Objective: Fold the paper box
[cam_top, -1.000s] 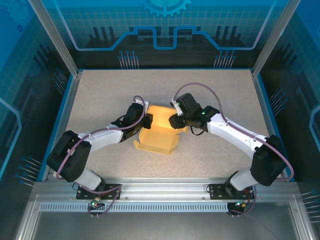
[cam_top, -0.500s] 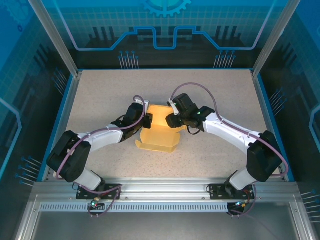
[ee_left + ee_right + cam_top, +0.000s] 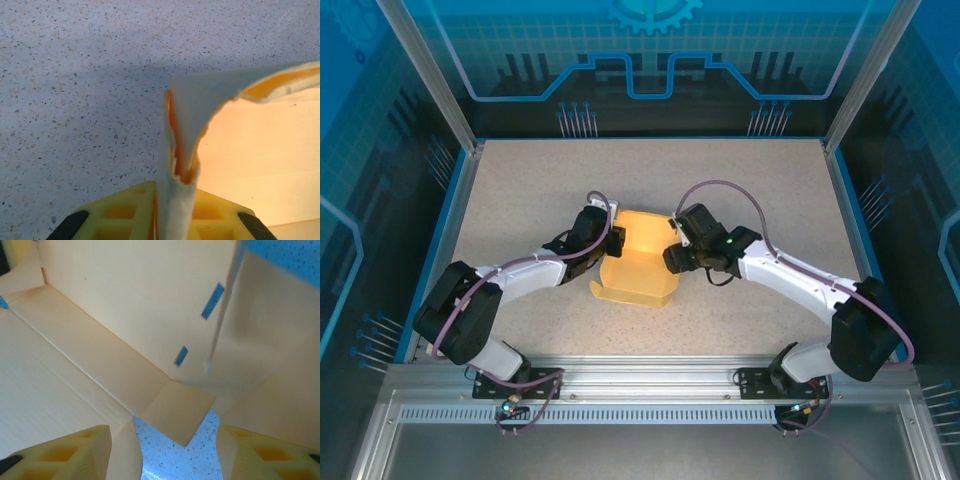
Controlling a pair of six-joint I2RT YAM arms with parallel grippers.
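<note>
The paper box point(image 3: 638, 258) is a pale yellow card sheet, partly folded up, lying at the middle of the table between the two arms. My left gripper point(image 3: 612, 244) is at its left edge, shut on a doubled-over wall of the paper box point(image 3: 180, 165) that stands upright between the yellow fingers point(image 3: 125, 212). My right gripper point(image 3: 672, 258) is at the box's right side, open, its yellow fingers point(image 3: 70, 452) spread above the box's inner panels point(image 3: 100, 365) and a small corner flap point(image 3: 177, 412). Slots in the card point(image 3: 213, 301) let the table show through.
The speckled grey table point(image 3: 550, 180) stretches around the box. Blue raised borders and metal posts point(image 3: 448, 190) frame it on the left, right and back. The arms' bases sit on the aluminium rail point(image 3: 640, 385) at the near edge.
My right gripper first pushed left against the box, then drew back right and slightly nearer. The box's right part has settled lower. The left gripper has kept its hold.
</note>
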